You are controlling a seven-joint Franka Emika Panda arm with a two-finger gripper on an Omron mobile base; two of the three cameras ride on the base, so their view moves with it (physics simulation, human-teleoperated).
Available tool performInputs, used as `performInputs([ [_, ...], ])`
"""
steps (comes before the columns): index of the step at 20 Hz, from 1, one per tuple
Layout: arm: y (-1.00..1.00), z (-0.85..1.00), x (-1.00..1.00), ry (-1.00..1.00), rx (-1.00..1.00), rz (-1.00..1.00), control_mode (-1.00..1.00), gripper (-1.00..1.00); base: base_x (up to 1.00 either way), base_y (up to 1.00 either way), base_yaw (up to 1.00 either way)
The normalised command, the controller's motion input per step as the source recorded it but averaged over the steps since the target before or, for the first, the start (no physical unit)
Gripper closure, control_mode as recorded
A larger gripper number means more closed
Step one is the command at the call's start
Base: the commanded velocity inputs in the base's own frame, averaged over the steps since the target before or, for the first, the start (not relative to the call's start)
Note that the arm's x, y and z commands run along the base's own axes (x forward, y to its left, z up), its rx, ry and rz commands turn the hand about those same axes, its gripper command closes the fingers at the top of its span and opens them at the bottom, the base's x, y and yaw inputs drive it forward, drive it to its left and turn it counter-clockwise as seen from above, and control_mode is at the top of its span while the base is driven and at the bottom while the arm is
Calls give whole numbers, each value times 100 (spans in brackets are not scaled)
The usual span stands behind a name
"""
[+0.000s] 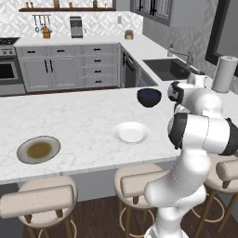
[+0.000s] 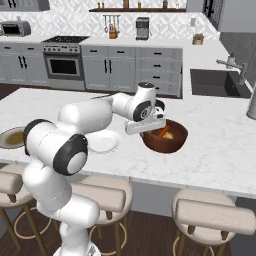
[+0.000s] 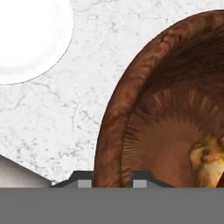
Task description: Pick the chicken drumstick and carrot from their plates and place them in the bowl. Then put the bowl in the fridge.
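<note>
A: Where are the task's things found at this moment?

B: The bowl is stood on the marble counter, toward its far right edge, just beside the white plate. The chicken drumstick is seen lying inside the bowl, and the carrot is seen there too, as an orange streak. Both plates are left bare; the olive-grey plate is set well apart, near the counter's front left edge.

A: And the gripper?

B: It is held low at the bowl's near rim. From the hand view, one fingertip is placed outside the wall and the other inside it, so the rim is straddled. Whether the wall is already pinched cannot be told; a gap is visible between the tips, but contact is hidden.

A: What could go wrong from here?

B: A rim grasp is judged to be off-centre, so the bowl could be tilted when lifted and the food spilled. The glossy wall could be slipped through a light pinch. If the lift is begun before the pinch is firm, the bowl could be nudged toward the counter's far edge or knocked against the white plate.
</note>
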Motion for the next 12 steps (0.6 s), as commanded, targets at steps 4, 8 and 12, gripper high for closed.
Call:
performInputs([
  [4,59,34,-64,-2,-1,45,-100,100,0,0,0],
  [8,85,43,-37,0,0,50,-100,100,0,0,0],
  [12,79,58,-50,0,-1,51,-100,100,0,0,0],
])
